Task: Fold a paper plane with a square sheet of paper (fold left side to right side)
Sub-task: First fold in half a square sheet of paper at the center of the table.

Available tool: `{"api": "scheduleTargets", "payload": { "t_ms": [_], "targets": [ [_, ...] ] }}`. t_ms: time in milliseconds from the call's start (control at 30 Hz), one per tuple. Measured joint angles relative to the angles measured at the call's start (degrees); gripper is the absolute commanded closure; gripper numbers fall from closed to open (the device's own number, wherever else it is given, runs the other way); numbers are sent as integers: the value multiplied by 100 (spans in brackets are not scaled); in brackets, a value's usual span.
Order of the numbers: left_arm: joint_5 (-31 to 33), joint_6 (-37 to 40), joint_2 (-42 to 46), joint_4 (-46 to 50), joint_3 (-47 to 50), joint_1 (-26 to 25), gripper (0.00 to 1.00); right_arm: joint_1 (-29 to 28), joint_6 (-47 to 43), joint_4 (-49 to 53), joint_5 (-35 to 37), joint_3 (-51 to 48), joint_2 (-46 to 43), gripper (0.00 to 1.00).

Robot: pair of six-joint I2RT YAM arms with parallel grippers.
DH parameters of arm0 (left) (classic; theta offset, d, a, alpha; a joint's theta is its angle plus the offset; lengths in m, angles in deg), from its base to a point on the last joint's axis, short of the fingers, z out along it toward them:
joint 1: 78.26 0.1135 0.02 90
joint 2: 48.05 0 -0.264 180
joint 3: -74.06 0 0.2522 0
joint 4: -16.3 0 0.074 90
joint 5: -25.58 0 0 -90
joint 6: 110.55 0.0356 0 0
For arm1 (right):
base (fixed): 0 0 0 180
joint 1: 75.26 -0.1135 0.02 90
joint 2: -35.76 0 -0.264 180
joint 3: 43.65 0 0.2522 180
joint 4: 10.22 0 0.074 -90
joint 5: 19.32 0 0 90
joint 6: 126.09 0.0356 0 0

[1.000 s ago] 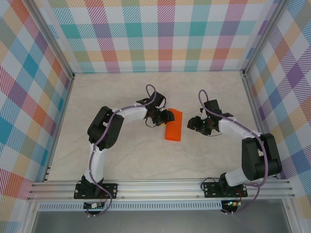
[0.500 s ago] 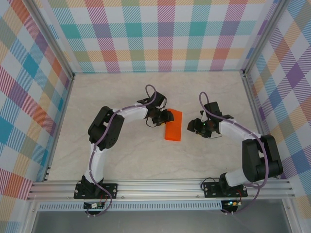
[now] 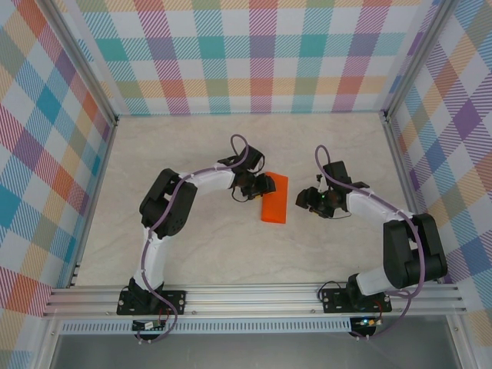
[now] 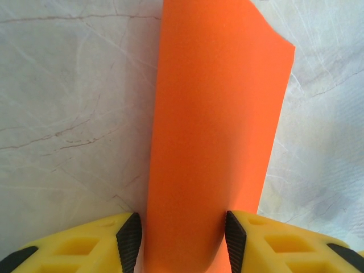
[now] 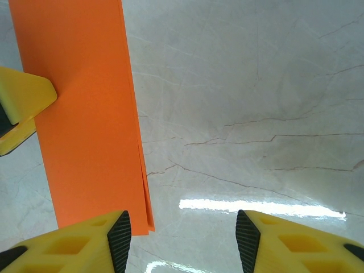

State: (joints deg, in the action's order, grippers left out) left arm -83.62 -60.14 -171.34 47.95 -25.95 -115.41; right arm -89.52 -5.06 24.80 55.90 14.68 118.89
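The square sheet of paper (image 3: 275,201) is bright orange and lies on the table folded in half into a narrow strip, its two layers showing at the right edge (image 5: 79,114). It is a plain rectangle, not a pointed paper plane. My left gripper (image 3: 261,184) is low over the strip's far end. It is open and its jaws straddle only the strip's left part, with the paper (image 4: 216,125) running between the pads. My right gripper (image 3: 307,198) is open over bare table just right of the strip (image 5: 183,242), its left finger beside the paper's near corner.
The marble-look tabletop (image 3: 200,246) is walled by checked panels on three sides. An aluminium rail (image 3: 254,298) with both arm bases runs along the near edge. A yellow finger of the left gripper (image 5: 23,105) shows at the paper's far edge in the right wrist view.
My right gripper has edged a little to the left, closer to the folded paper. The left gripper and the paper have stayed where they were.
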Motion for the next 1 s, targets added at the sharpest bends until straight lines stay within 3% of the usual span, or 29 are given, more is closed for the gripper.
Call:
{"api": "scheduleTargets", "payload": {
  "t_ms": [800, 900, 1000],
  "targets": [
    [269, 63, 0, 146, -96, -105, 50, -31, 179, -243, -221, -114, 0, 45],
    [282, 63, 0, 146, -96, -107, 51, -50, 278, -407, -339, -144, 0, 53],
    [284, 63, 0, 146, -96, -109, 51, -50, 468, -874, -658, -275, 46, 69]
  ]
}}
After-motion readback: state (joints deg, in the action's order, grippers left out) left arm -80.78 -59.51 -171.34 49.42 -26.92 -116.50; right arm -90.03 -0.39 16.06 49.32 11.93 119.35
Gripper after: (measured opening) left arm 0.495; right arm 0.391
